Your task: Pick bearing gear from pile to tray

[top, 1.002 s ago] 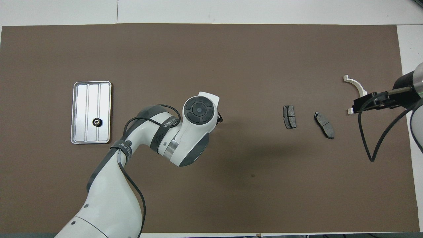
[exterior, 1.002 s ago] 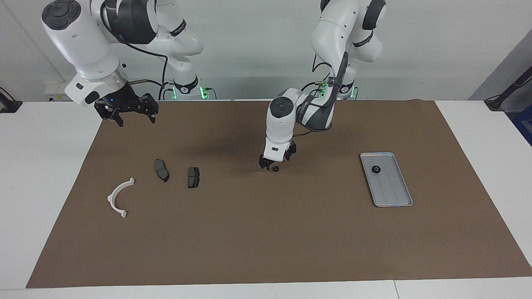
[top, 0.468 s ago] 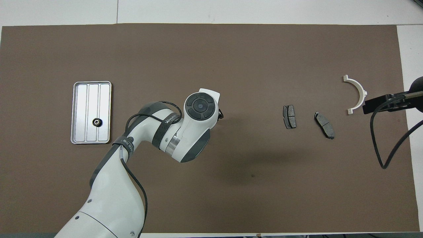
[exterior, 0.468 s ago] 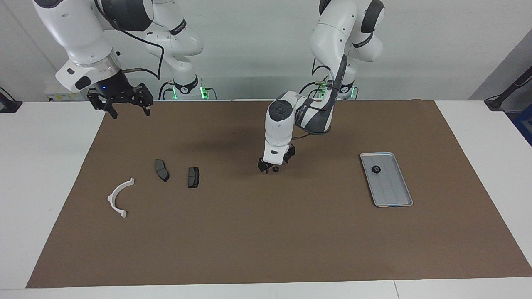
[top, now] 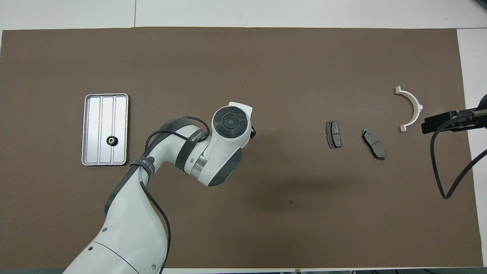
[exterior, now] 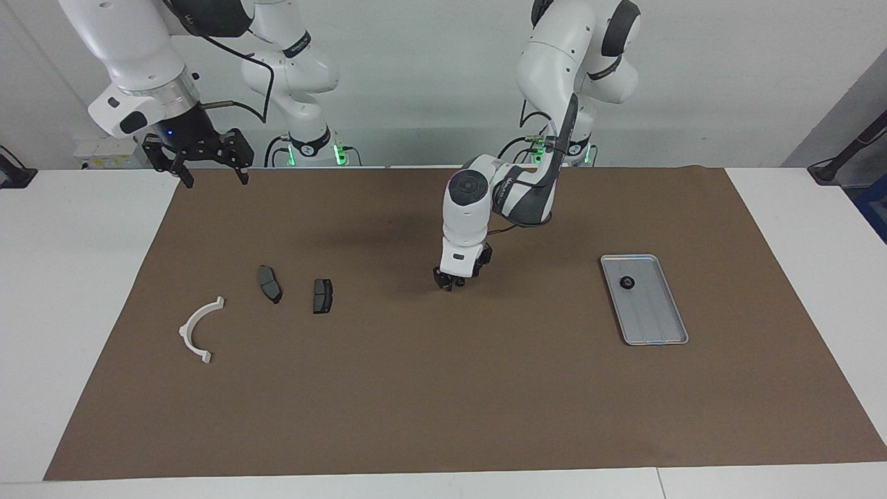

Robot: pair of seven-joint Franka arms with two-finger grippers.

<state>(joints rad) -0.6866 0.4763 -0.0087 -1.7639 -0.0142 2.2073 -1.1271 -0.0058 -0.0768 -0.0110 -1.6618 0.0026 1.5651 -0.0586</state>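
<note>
The right gripper [exterior: 206, 166] hangs raised with its fingers spread, over the right arm's end of the surface [exterior: 83, 277]; it has risen and drawn back from a second ago. The left arm bends steeply down mid-mat, its left gripper [exterior: 454, 281] low at the mat, narrowed around a small black gear [exterior: 459, 281]; whether it pinches yet I cannot tell. Another gear [exterior: 627, 282] lies in the tray [exterior: 658, 319]

Parts on the brown mat, counted.
One tray [exterior: 655, 326], one black gear [exterior: 627, 282] in it, two dark brake-pad plates [exterior: 269, 283] [exterior: 322, 295], one white half-ring bracket [exterior: 197, 328].
</note>
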